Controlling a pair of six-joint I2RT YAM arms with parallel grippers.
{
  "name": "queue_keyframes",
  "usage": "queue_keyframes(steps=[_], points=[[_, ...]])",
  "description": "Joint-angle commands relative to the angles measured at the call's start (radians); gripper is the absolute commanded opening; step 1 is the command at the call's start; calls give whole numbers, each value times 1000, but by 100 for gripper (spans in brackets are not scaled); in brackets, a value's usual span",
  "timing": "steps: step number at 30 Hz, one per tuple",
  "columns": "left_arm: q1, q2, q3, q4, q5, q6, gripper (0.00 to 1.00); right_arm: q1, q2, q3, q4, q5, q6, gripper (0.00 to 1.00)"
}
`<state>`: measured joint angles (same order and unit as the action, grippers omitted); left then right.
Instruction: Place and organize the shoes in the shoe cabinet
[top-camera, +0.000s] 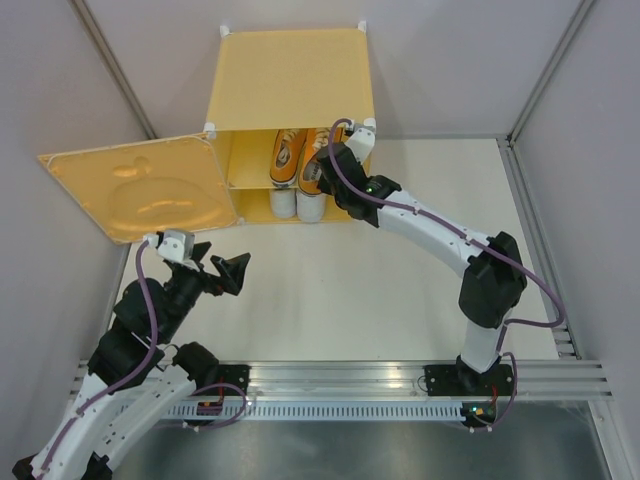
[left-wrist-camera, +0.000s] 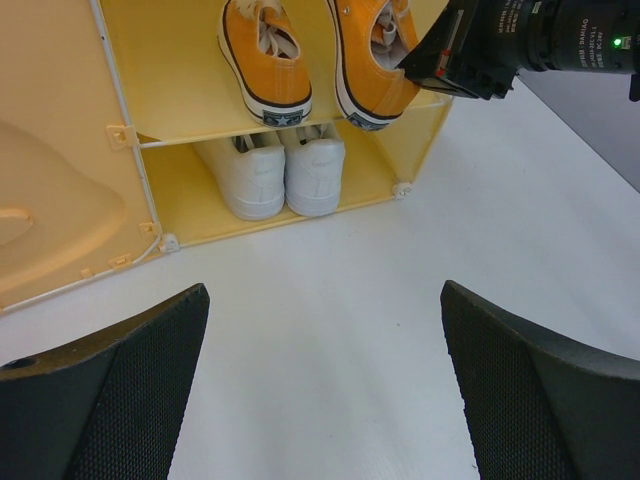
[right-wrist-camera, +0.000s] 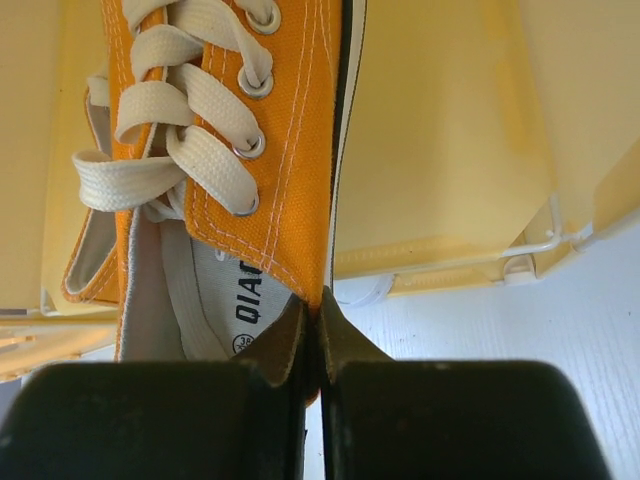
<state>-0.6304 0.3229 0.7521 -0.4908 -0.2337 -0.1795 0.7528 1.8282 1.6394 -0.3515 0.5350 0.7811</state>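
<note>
**SHOE CABINET CHECK: FOUR SHOES IN, ONE UNDER GRIP**

Ref. point: shoe cabinet (top-camera: 290, 75). It stands at the far edge of the surface (top-camera: 350, 290), opening toward the arms. Door (top-camera: 140, 195) is swung wide open on the cabinet's left side.

Upper compartment: orange pair.
- Left orange shoe (left-wrist-camera: 262, 60) lies on the inner shelf (left-wrist-camera: 190, 100), heel outward, approx. at the shelf's front edge.
- Right orange shoe (right-wrist-camera: 270, 150) is just beside it, nearer the cabinet's right wall. It sits at a slight angle to its mate, heel poking past the shelf edge. Whether its sole lies fully flat: cannot tell.

Lower compartment: white pair (left-wrist-camera: 300, 175), side by side and touching, heels outward, directly under the orange pair.

Right arm (top-camera: 440, 235) reaches into the cabinet opening at upper right. Its jaws are pressed together on the right orange shoe's side wall, at the collar just behind the last eyelet. The canvas edge is pinched betw. both fingers. White laces (right-wrist-camera: 190, 120) cross the tongue ahead of the grip.

Left arm (top-camera: 120, 340) is in front of the cabinet, below the open door and well apart from the opening. Its jaws are spread wide with nothing betw. them. The wrist view shows both compartments betw. the two pads (left-wrist-camera: 110, 400).
</note>
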Motion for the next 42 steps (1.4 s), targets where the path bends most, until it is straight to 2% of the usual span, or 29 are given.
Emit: queue_keyframes(steps=[1,5,8,9,12,22,27,42], points=[[-2,-12,-2,37,8,17,100,-41,48,71,132,-30,-25,5],[-2,-15,-2,37,10,17,100,-44,69,91,120,-44,-29,10],[-2,-15,-2,37,11,17,100,-46,79,96,114,-52,-29,19],[-2,-16,-2,37,13,17,100,-44,80,96,112,-53,-28,26],[-2,-18,-2,38,13,17,100,-46,82,89,111,-64,-26,32],[-2,-19,-2,38,17,17,100,-46,34,41,117,-98,-20,36],[-2,-19,-2,38,19,17,100,-46,-53,-62,229,-136,-17,42],[-2,-15,-2,37,20,17,100,-44,-150,-214,393,-326,-62,44]])
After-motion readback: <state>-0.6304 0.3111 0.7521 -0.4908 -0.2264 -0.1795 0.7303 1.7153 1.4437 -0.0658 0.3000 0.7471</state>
